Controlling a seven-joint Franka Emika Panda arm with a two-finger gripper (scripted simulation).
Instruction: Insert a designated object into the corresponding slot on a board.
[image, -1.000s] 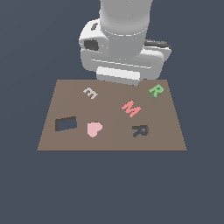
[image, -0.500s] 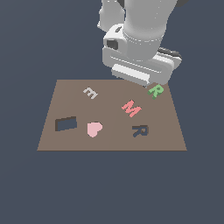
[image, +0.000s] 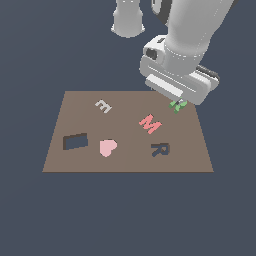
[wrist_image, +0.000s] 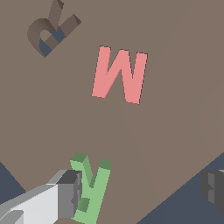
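One small light-green "R" block (wrist_image: 91, 188) lay flat on the brown board (image: 125, 160), at the corner nearest the arm, and the fingers (wrist_image: 144, 190) stood spread wide over it. In the wrist view one grey finger pad (wrist_image: 70, 194) sat just beside the letter's edge, perhaps touching it, while the other finger (wrist_image: 214, 186) was well apart on the far side, off the board's edge. Nothing was gripped.

The dark R-shaped slot (image: 160, 149) lay beyond the pink-red "M" (image: 150, 124), well apart from the fingers; in the exterior view part of the green block was hidden under the hand.

By its look the block was rigid, thin and light, so it should lift with little force, but its low profile left only a shallow band to pinch. Smooth sides might let it slip or twist if squeezed off-centre. The straight stem of the letter seemed the best place to hold, the pads closing across its parallel faces, low to the board. The fingers probably needed to centre over the letter first, since it sat close to one pad only.
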